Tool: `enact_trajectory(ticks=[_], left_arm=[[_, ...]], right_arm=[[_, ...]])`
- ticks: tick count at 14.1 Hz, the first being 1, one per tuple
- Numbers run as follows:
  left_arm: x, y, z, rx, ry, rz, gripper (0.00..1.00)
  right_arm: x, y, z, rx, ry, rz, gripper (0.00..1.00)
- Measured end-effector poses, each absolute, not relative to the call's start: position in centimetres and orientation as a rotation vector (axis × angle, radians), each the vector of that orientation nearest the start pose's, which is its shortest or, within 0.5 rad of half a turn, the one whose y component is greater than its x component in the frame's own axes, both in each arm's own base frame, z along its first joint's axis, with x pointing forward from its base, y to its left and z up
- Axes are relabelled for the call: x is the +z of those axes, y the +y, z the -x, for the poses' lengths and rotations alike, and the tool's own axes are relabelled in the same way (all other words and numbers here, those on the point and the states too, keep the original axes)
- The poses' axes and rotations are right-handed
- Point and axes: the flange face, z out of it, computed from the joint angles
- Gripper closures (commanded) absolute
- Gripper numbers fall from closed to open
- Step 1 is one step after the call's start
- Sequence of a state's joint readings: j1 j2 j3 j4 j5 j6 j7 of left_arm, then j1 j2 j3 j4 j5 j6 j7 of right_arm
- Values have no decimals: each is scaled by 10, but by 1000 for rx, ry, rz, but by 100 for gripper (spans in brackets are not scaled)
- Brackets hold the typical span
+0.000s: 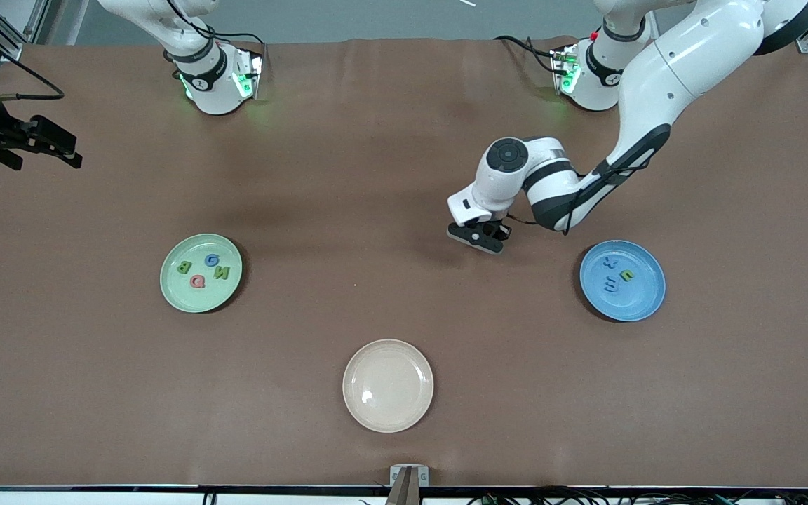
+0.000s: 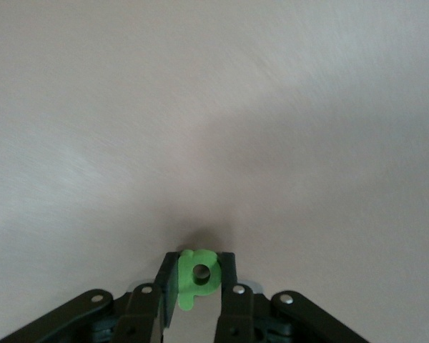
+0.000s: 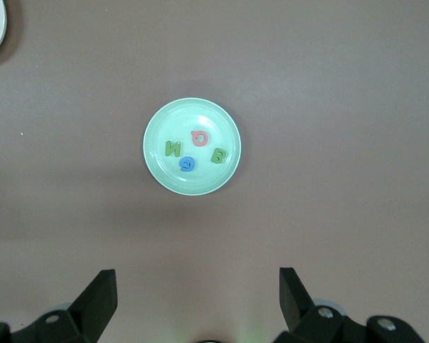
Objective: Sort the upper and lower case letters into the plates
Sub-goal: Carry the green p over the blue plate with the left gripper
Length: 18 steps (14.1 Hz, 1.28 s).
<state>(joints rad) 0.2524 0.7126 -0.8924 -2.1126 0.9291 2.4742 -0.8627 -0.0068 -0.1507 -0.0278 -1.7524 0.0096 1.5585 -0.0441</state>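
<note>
Left gripper (image 1: 482,237) is low over bare table at mid-table, toward the left arm's end, about 9 o'clock of the blue plate (image 1: 646,304) and well apart from it. Its fingers (image 2: 227,275) are clenched on the green p-like letter (image 2: 197,277), pinched flat between the pads.

Blue plate holds three letters: blue x (image 1: 610,262) at 11 o'clock of its centre, green u (image 1: 627,275) near centre, another blue letter (image 1: 611,284) at 8 o'clock.

Light green plate (image 1: 178,293) sits toward the right arm's end. On it: blue G (image 1: 212,260) at 1 o'clock, green B (image 1: 184,266) at 10 o'clock, green N (image 1: 221,272) at 3 o'clock, pink D (image 1: 198,281) at 6 o'clock.

Cream plate (image 1: 388,414) lies nearest the front camera, between the two others.

Right gripper (image 3: 198,300) waits high over the table at the right arm's end, fingers released and spread wide, holding nothing; its wrist view looks down on the light green plate.
</note>
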Motion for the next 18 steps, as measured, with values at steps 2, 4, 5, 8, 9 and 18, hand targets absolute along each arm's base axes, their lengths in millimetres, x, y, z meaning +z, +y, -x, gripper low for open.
enact_trajectory(ticks=[2, 4, 5, 8, 9, 18], left_arm=[[211, -333, -465, -150, 617, 3130, 85], [225, -316, -475, -129, 644, 3089, 85], [232, -309, -480, -112, 659, 3072, 85], [262, -277, -501, -67, 694, 3033, 85], [273, -261, -511, -44, 706, 3019, 85], [291, -79, -586, 117, 792, 2916, 85]], right_arm=[[618, -20, -503, 67, -10, 3132, 0], [618, -20, -504, 66, -13, 3142, 0], [618, -20, -504, 66, -16, 3144, 0], [618, -16, -504, 63, -33, 3160, 0], [618, -15, -504, 61, -38, 3162, 0], [617, -11, -504, 67, -40, 3131, 0]])
